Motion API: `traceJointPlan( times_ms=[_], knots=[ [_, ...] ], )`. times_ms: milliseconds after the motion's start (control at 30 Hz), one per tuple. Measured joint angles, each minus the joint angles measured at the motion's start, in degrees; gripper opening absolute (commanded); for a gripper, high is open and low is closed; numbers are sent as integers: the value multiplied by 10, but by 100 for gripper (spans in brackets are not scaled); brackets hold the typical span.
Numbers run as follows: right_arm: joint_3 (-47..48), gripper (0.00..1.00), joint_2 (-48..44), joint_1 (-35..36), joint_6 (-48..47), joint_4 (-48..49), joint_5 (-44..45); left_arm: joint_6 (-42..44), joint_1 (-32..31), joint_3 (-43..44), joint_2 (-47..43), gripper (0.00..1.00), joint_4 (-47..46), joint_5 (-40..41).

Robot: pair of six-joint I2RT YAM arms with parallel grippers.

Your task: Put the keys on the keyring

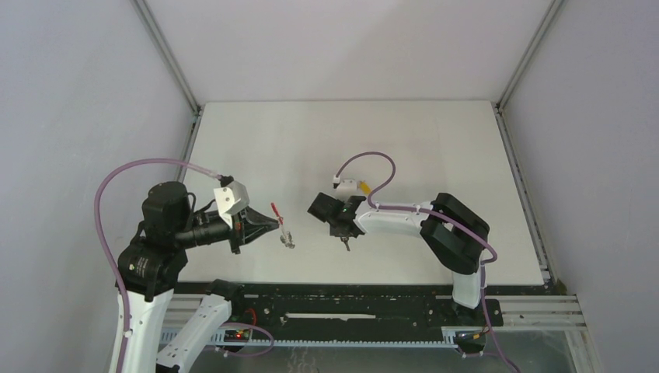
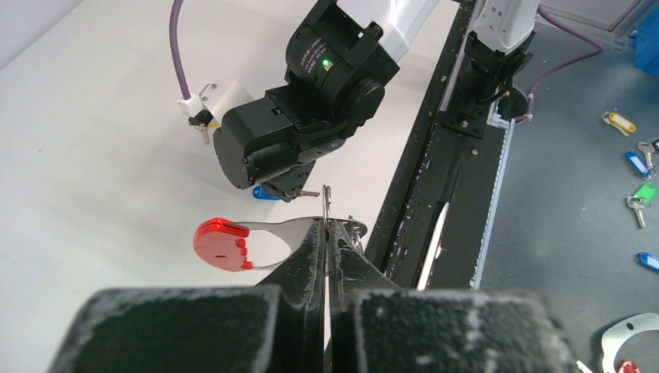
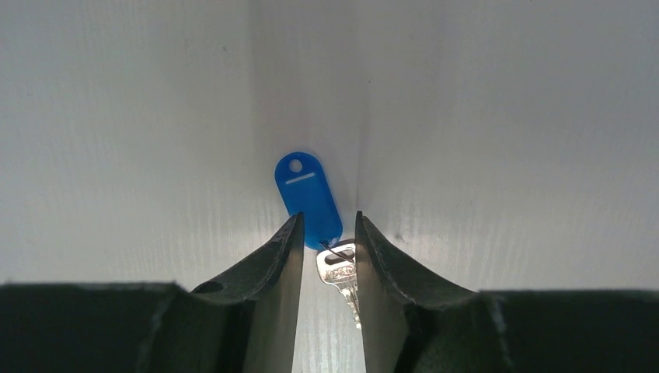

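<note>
While the left claw (image 2: pixel 327 227) grips: pinched shut on the keyring (image 2: pixel 272 226) – its red tag (image 2: pixel 220 242) sticks out beside the tips.
Right claw (image 3: pixel 327 221): narrowly open, astride the blue key (image 3: pixel 307 194) – no sure grip.
Blue key: blade between the fingers (image 3: pixel 272 264), tag just past the tips.

Left arm (image 1: pixel 167 233) reaches rightward, roughly level, above the white table (image 1: pixel 435 148). The left gripper (image 1: pixel 272 225) tip meets the keyring (image 1: pixel 287 240): its red tag (image 1: pixel 275 209) lies on the far side of the tip, its grey metal part on the near side. Right arm (image 1: pixel 404 221) reaches leftward from its base, with the right gripper (image 1: pixel 345 239) pointing down at the table, near the keyring but apart from it. Finger spacing is too small to resolve on the left gripper. Purple cables (image 1: pixel 116 183) loop over both arms. A black rail (image 1: pixel 350 307) runs along the near edge.
</note>
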State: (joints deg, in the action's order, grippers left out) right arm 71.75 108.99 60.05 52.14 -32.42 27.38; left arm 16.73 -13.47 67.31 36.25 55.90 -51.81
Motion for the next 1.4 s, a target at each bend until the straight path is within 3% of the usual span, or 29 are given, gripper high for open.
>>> traceJointPlan(
  times_ms=[867,1100,1367,1400],
  knots=[
    [0,18,2,12,10,-16,22,3,0,0,0,0,0,2],
    [0,0,-1,18,-18,-4,38,3,0,0,0,0,0,2],
    [0,0,-7,19,-44,7,40,3,0,0,0,0,0,5],
    [0,4,-8,19,-51,11,37,3,0,0,0,0,0,6]
  ],
)
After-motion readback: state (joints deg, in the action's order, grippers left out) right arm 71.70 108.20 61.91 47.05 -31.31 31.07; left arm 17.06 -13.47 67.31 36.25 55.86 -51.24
